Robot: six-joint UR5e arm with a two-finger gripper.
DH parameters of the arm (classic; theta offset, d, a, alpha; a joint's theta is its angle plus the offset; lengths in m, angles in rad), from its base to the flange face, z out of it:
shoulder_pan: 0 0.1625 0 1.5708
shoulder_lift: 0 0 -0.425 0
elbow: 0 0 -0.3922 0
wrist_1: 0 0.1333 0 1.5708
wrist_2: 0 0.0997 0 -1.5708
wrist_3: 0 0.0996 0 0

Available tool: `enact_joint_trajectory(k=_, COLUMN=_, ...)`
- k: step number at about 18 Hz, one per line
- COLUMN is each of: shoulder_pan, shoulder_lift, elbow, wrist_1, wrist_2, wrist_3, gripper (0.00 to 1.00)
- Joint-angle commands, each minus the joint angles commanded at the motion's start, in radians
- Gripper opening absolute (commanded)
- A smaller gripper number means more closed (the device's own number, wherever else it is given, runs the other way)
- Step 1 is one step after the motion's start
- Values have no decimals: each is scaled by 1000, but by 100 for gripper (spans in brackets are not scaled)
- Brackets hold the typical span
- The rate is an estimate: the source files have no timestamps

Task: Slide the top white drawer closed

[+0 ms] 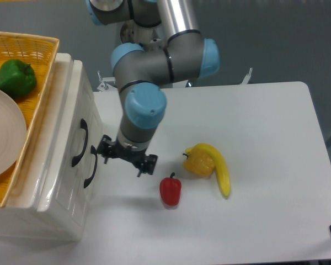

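The top white drawer (pixel 66 118) stands at the left, its glossy front panel close to flush with the lower front beneath it. Its black curved handle (pixel 80 142) faces right, just above the lower drawer's handle (pixel 91 167). My gripper (pixel 127 157) hangs well above the table a short way right of both handles, touching neither. Its black fingers (pixel 105 148) are spread open with nothing between them.
A yellow wicker basket (pixel 44 61) on top of the cabinet holds a green pepper (pixel 14 77) and a white plate (pixel 3 138). A red pepper (pixel 170 190) lies just right of the gripper; a yellow pepper (pixel 198 163) and a banana (pixel 222 171) lie farther right.
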Motion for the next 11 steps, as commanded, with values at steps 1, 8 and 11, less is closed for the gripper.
enact_joint_trajectory(k=1, shoulder_pan=18, shoulder_lift=2, elbow=0, wrist_1=2, wrist_2=0, wrist_3=25, gripper=100)
enact_joint_trajectory(k=8, shoulder_pan=98, shoulder_lift=17, elbow=11, wrist_1=0, wrist_2=149, wrist_3=276, gripper=100)
enact_joint_trajectory(k=11, shoulder_pan=118, shoulder_lift=23, elbow=12, wrist_1=0, wrist_2=233, wrist_3=388, gripper=100)
